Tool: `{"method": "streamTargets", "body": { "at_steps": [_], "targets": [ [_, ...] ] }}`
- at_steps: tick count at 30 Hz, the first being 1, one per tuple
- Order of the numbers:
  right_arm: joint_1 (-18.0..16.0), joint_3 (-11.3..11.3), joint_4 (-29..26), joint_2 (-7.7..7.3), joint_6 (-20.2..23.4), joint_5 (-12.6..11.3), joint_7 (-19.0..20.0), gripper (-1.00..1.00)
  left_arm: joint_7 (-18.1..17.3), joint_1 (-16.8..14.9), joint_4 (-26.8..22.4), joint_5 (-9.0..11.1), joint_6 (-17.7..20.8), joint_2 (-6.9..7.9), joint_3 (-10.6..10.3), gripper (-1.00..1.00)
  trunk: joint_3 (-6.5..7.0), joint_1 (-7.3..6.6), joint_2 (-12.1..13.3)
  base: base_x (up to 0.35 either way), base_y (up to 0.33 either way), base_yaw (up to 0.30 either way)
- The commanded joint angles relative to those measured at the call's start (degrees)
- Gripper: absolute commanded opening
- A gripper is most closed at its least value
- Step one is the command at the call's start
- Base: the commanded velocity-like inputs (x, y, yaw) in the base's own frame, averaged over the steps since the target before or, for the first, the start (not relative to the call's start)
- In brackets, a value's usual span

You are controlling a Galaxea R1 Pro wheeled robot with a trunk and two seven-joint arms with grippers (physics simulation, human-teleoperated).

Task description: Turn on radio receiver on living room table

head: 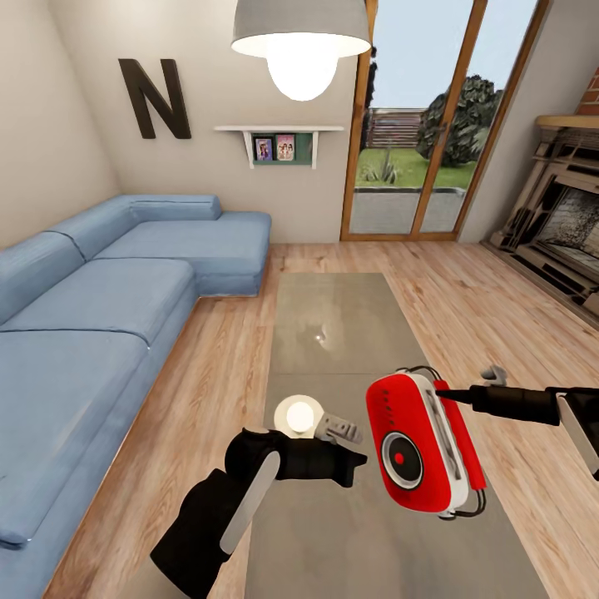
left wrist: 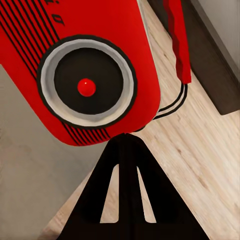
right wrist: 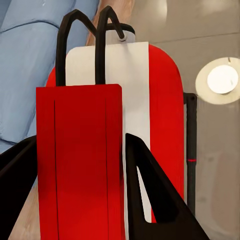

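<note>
The radio receiver (head: 420,441) is held upright above the tabletop (head: 333,333), its long axis near vertical and its dial (head: 402,459) turned toward the left arm. The right gripper (right wrist: 80,165) is clamped on the red grip of the wire handle (right wrist: 80,150), a finger seen at each side. The left gripper (head: 353,460) is the nearer to the dial, its fingers drawn together to a point just beside the lower casing (contact cannot be told); the red centre (left wrist: 86,87) probably has to be pressed
</note>
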Motion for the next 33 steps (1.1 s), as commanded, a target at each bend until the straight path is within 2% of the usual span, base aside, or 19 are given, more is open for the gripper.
{"method": "streamTargets", "body": {
  "at_steps": [1, 7, 11, 19, 27, 33],
  "targets": [
    [-0.02, -0.01, -0.03, -0.01, 0.24, -0.4, 0.11, -1.0, 0.01, 0.0, 0.01, -0.03, -0.01, 0.0, -0.01, -1.0, 0.0, 0.0, 0.0, 0.0, 0.0, 0.0],
    [-0.04, -0.01, -0.54, 0.0, 0.3, -0.77, 0.54, -1.0, 0.32, -0.31, 2.85, -0.35, -0.83, 0.0, -0.03, -1.0, 0.0, 0.0, 0.0, 0.0, 0.0, 0.0],
    [-0.03, -0.01, -0.66, 0.06, 0.33, -0.9, 0.77, -1.0, 0.43, -2.88, 5.58, -0.12, -2.69, 0.0, -0.01, -1.0, 0.0, 0.0, 0.0, 0.0, 0.0, 0.0],
    [-0.02, -0.01, -0.67, 0.07, 0.33, -0.84, 0.73, -1.0, 0.53, -3.38, 4.32, -0.11, -2.84, 0.0, -0.02, -1.0, 0.0, 0.0, 0.0, 0.0, 0.0, 0.0],
    [-0.02, 0.01, -0.67, 0.13, 0.3, -0.91, 0.75, -1.0, 0.56, -3.57, 5.49, -0.1, -3.25, 0.0, -0.02, -1.0, 0.0, 0.0, 0.0, 0.0, 0.0, 0.0],
    [-0.01, 0.07, -0.67, 0.16, 0.25, -0.77, 0.71, -1.0, 0.73, -6.63, 5.56, -0.04, -3.27, 0.0, -0.02, -1.0, 0.0, 0.0, 0.0, 0.0, 0.0, 0.0]
  ]
}}
